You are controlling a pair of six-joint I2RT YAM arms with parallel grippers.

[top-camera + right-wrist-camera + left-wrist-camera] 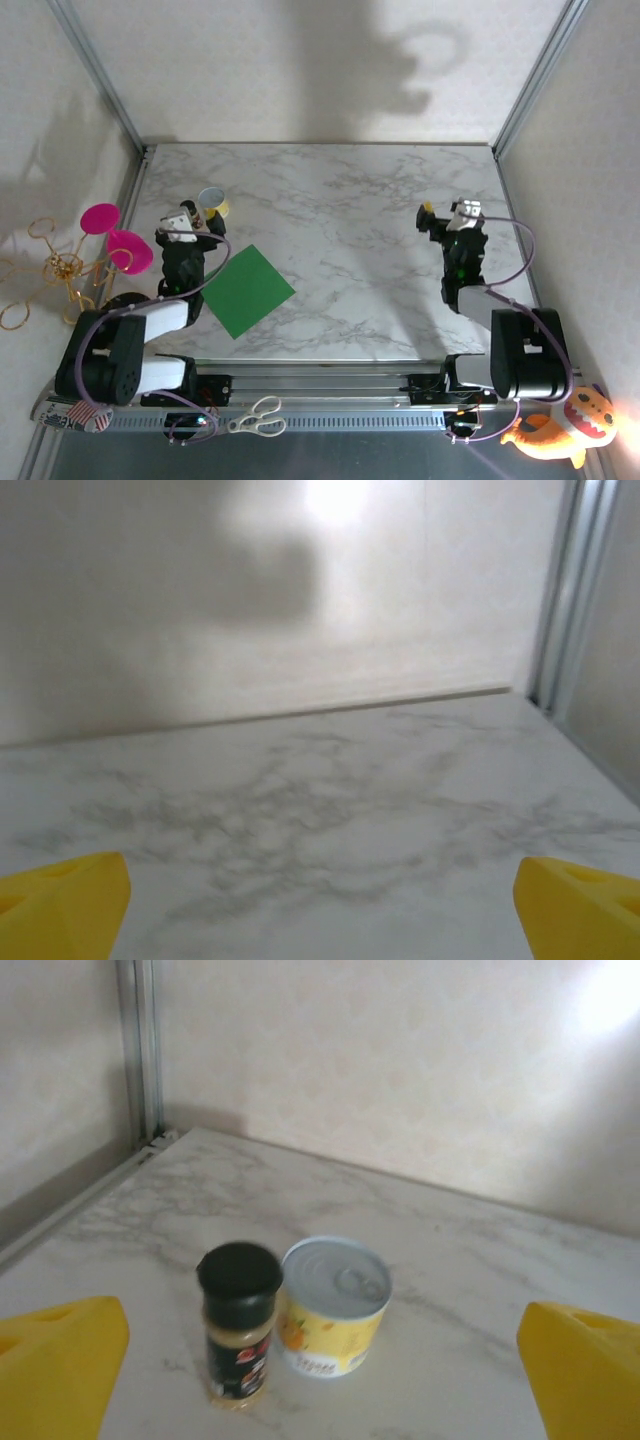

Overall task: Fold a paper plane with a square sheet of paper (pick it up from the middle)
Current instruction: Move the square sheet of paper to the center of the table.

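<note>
Looking down from the top camera, we see the square sheet of paper (248, 291) lying flat and unfolded on the marble table (350, 190). It is turned like a diamond in the near-left part of the surface. Its left corner sits just beside the left arm (150, 320). The left gripper (200, 222) hangs beyond the sheet's far-left edge, near it but apart, and points toward a small can (212, 197) close in front of it. The right gripper (440, 220) hangs over the right side of the table, well apart from the paper. From this height we cannot judge how wide either pair of jaws stands. Scissors (257, 417) lie below the table's near edge, and an orange plush toy (560, 428) sits at the near-right corner.

Through the left wrist camera, we see the yellow fingers (60, 1360) at the two lower corners of the frame, spread wide. Between them, farther off on the marble, the can stands upright with its silver lid and yellow label. A dark-capped spice jar (238, 1325) stands just to its left, touching or nearly so.

Through the right wrist camera, we see that arm's yellow fingers (60, 900) likewise spread to the lower corners. Veined marble runs ahead to the back wall (200, 630).
</note>
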